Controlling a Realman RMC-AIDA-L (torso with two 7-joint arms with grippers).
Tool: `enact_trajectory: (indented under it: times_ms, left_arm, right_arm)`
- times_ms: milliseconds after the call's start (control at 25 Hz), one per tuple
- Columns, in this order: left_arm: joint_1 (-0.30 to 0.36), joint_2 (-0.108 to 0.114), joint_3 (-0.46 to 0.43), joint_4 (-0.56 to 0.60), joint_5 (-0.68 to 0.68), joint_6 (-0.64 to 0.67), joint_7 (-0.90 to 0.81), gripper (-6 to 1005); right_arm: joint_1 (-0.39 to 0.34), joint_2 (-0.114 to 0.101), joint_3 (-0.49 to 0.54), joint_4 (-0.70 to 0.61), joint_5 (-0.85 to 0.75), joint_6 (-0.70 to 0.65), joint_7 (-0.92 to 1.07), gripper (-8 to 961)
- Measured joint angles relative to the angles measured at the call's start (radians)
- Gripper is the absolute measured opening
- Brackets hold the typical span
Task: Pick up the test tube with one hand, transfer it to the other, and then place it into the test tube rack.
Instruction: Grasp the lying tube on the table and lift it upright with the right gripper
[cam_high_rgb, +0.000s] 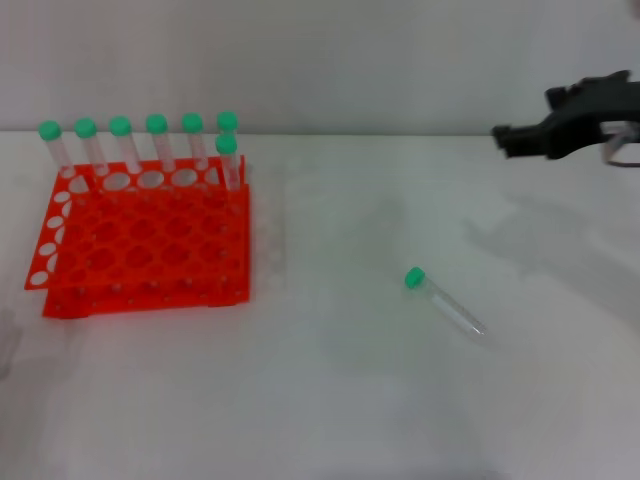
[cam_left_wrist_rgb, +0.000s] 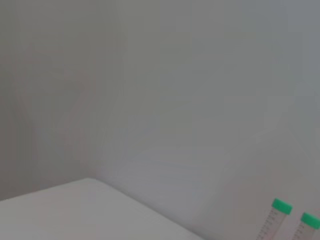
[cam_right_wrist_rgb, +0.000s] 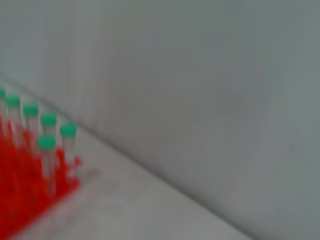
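Right hand (cam_high_rgb: 520, 140): matte black, angular, blocky housing narrowing to a blunt tip
Edges: hard, stepped contours along the top
Rear: a thin dark loop, like a cable or bracket, beside a pale patch
Left hand: not visible

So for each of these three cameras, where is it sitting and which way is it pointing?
Head view: on the robot's head, looking down at the table, test tube rack and lying test tube; right gripper enters at right.
Left wrist view: faces the wall; two capped tubes, no own fingers.
Right wrist view: faces the rack's corner; no own fingers.
Shared: rack and standing tubes, head and right wrist.
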Motion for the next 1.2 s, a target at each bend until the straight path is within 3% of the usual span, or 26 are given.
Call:
enact_trajectory:
  times_ms: [80,200,560,800,1200]
  left_arm:
    - [0.0,0.0,0.0,-0.003,0.003,-0.004,0.0,882]
    - [0.0,0.0,0.0,-0.007,0.004,-0.006,-0.004,881]
    - [0.0,-0.001,0.007,-0.008,0.005,-0.007,-0.02,880]
    - [0.0,0.003,0.038,-0.009,0.005,-0.006,-0.028,879]
    - [-0.006,0.005,0.04,-0.009,0.004,0.001,-0.029,878]
  right_arm:
    - [0.07,0.0,-0.087,-0.034,-0.152,0.115,0.165,753]
    - [0.169,0.002,-0.179,-0.023,-0.241,0.236,0.336,753]
    - [0.414,0.014,-0.32,0.25,-0.205,0.382,0.525,745]
    - [0.488,0.015,-0.335,0.482,-0.123,0.33,0.526,733]
    - [0.531,0.014,-0.345,0.669,-0.069,0.268,0.5,711]
